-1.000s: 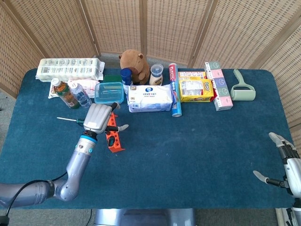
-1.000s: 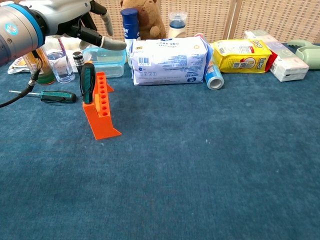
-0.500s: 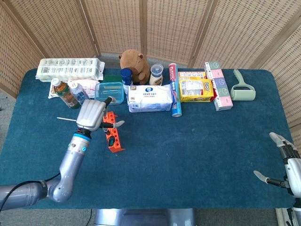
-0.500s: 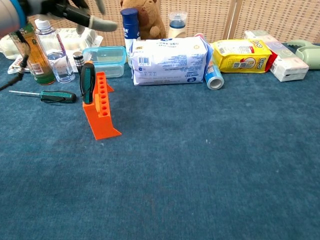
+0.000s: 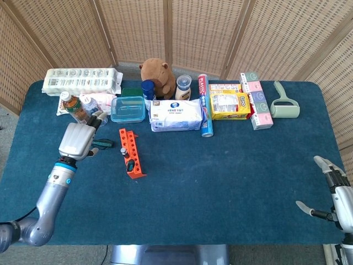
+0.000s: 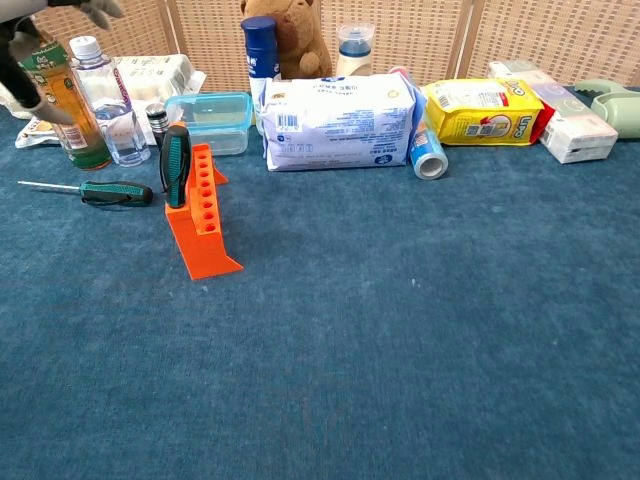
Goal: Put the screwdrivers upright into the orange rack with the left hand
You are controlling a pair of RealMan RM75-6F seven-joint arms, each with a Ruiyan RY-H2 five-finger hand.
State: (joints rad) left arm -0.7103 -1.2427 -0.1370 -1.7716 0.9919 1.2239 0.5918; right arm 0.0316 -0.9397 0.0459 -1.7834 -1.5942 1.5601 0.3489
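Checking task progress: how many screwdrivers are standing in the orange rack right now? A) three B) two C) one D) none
B: the chest view shows two screwdrivers upright in the orange rack, while the third screwdriver lies flat on the table to the rack's left.

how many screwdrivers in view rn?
3. Two screwdrivers stand upright in the orange rack; the other screwdriver lies flat on the table left of it. Others could be hidden.

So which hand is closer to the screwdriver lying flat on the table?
Left. The left hand hovers over the lying screwdriver; the right hand is at the table's far right edge.
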